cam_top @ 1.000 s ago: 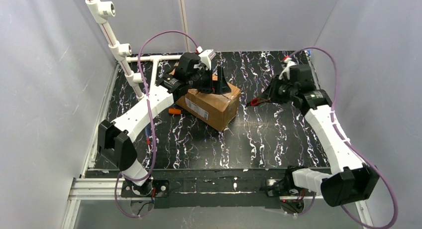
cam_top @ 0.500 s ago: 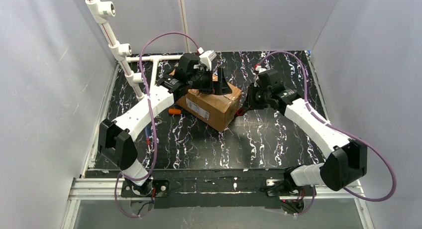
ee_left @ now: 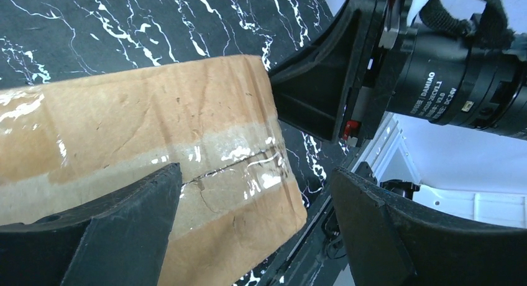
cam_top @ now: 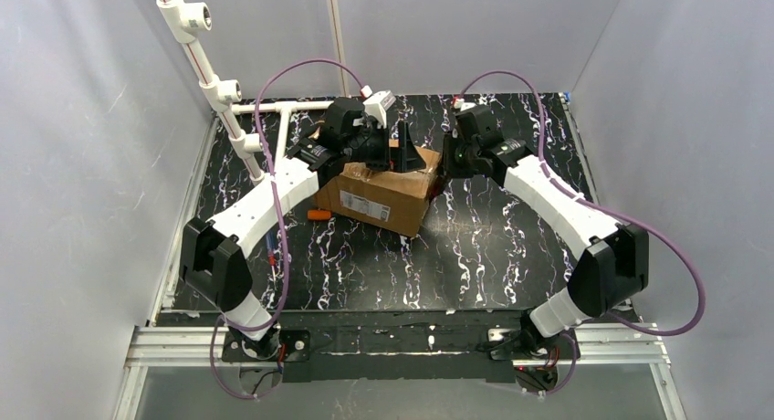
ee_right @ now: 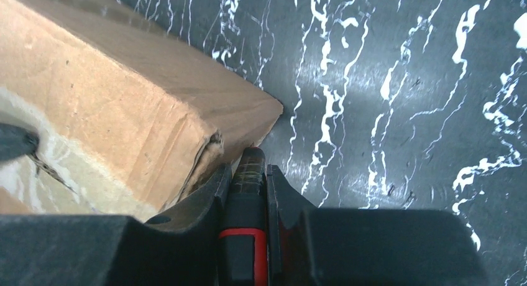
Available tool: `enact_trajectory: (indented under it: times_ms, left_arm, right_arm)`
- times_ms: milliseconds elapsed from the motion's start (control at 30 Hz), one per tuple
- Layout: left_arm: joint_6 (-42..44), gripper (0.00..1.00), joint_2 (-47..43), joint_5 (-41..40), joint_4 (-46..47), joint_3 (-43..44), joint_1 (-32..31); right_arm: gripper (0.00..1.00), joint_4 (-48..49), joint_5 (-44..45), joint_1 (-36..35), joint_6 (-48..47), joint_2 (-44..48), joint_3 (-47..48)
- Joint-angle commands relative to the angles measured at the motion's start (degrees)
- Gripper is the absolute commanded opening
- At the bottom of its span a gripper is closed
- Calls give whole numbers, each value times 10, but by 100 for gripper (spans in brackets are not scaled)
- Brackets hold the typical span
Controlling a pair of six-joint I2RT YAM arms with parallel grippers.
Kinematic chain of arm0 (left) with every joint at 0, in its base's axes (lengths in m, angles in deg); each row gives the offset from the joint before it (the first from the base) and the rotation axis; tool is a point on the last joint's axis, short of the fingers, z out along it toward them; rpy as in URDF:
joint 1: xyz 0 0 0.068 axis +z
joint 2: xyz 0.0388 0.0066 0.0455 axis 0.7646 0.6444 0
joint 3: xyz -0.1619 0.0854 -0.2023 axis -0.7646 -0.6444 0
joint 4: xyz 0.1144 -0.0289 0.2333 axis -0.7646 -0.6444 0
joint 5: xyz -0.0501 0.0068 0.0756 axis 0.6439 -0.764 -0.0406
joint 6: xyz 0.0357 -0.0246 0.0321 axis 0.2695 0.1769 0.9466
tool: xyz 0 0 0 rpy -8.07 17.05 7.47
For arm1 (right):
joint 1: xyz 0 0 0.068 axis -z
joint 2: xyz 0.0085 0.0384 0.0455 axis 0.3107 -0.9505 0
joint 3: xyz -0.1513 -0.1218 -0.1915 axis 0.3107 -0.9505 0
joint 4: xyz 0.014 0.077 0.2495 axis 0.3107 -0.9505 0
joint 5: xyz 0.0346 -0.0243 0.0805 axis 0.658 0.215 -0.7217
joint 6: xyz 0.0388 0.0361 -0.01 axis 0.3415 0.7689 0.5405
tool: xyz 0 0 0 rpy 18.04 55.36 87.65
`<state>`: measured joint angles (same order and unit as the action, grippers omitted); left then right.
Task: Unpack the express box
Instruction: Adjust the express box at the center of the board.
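The express box [cam_top: 383, 190] is a brown taped carton with a white label [cam_top: 359, 204] on its near side, lying at the back middle of the table. My left gripper [cam_top: 402, 158] is open over its right end. In the left wrist view the left gripper [ee_left: 255, 172] straddles the box [ee_left: 137, 124], one finger [ee_left: 118, 230] over the taped top and the other finger [ee_left: 391, 230] past the end. My right gripper [ee_right: 249, 171] is shut on a red and black cutter [ee_right: 247, 224]. The cutter's tip sits at a dented corner of the box [ee_right: 93, 99].
A white pipe frame [cam_top: 224, 91] stands at the back left. A small orange item [cam_top: 319, 215] lies by the box's left near side. The right arm's wrist [ee_left: 447, 74] is close to the right of the left fingers. Dark marbled tabletop [cam_top: 493, 246] spreads in front and right.
The right arm has swung left from the table's right side to the box's right end, carrying the cutter. The box has turned slightly. The left gripper has stayed open on the box.
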<state>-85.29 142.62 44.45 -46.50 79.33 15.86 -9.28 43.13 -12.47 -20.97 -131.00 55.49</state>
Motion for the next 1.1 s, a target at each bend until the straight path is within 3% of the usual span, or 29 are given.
enact_trajectory:
  times_ms: [0,333,467,633,833,1067]
  left_arm:
    - [-15,88,30,20,-37,-21,-3]
    - [-57,86,93,68,-3,23,-3]
    - [-63,86,76,52,15,-2,-3]
    - [-64,86,66,52,11,-21,-3]
    - [-50,87,44,42,3,-55,-2]
    - [-45,87,21,36,-5,-78,-1]
  right_arm:
    - [1,76,15,-10,-1,-2,71]
    - [1,92,41,-10,-4,13,58]
    - [1,90,11,-10,-1,-11,86]
    - [1,55,66,-10,-22,3,86]
    - [1,-26,186,-10,-50,91,52]
    - [1,-28,191,-10,9,241,30]
